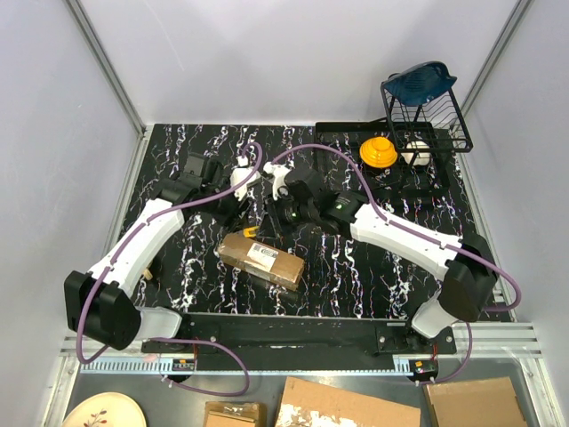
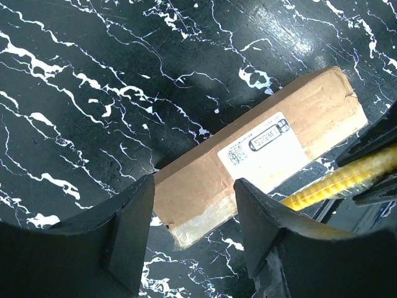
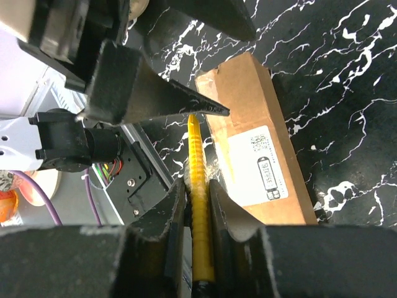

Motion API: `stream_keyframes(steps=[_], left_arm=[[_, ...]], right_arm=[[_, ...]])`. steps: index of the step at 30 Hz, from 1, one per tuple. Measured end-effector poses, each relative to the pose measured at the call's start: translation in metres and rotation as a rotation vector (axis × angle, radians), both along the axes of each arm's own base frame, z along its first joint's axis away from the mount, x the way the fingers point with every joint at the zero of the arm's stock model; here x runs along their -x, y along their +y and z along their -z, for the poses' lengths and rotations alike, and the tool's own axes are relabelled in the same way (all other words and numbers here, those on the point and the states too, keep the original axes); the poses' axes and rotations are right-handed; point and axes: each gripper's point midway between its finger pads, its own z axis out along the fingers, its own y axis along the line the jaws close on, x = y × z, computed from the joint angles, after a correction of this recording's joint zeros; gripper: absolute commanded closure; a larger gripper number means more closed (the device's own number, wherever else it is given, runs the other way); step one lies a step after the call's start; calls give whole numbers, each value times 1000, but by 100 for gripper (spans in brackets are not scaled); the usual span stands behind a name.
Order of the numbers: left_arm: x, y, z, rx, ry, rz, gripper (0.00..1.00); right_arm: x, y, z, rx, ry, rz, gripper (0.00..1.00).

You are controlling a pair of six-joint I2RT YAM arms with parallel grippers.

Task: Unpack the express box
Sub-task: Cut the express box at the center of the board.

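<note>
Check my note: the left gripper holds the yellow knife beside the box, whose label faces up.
Wrong arm. The right gripper holds the yellow knife beside the box, whose label faces up; the right wrist view shows the grip. The left gripper stands open, holding nothing.

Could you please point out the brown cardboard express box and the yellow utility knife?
Brown cardboard express box [image 2: 260, 152]: left wrist view, on its white label.
Yellow ribbed utility knife [image 3: 198, 186]: right wrist view, on its handle.

Express box [image 1: 261, 259] on table [image 1: 356, 277]
</note>
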Motion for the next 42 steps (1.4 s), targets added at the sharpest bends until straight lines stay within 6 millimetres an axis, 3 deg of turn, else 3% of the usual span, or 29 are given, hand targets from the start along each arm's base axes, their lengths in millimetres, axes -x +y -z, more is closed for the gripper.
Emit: stream_keyframes(steps=[6,10,14,18,21,26,33,42], left_arm=[[0,-4,-2,3,-12,15,42],[1,-3,-1,0,-8,13,37],[4,16,6,-5,74,-41,30],[-2,34,21,-26,169,-106,32],[-5,33,33,-35,221,-102,34],[-6,31,55,-51,296,-90,36],[-9,31,67,-62,301,-73,38],[-5,33,77,-74,305,-56,40]], right_arm=[[-5,-3,-7,-31,-20,46,100],[-2,-9,-7,-56,-40,54,100],[-7,-31,-9,-53,-116,100,100],[-13,-55,-10,-27,-211,130,100],[0,-46,-5,24,-297,57,100],[35,-21,23,145,-406,-144,100],[33,-25,34,218,-484,-233,100],[37,-8,44,266,-539,-342,100]])
